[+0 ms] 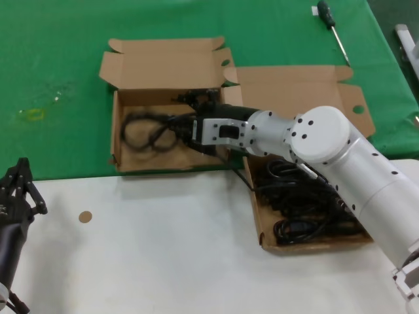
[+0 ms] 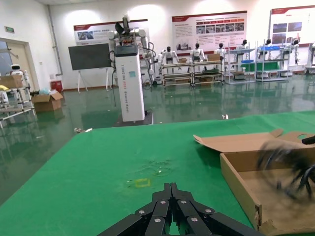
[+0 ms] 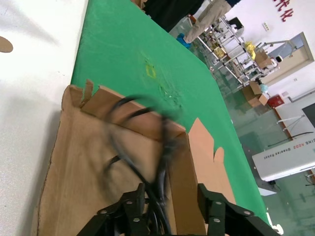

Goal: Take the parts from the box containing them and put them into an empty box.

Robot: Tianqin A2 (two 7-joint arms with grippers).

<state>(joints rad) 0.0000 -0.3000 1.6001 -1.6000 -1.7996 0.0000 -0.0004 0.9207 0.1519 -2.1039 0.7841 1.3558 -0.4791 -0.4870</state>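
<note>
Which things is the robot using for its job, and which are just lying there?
For the job: box of cables, smaller box, black cable, right claw over the smaller box.
Just lying about: screwdriver, round brown disc, left claw, parked at the robot's left.
</note>
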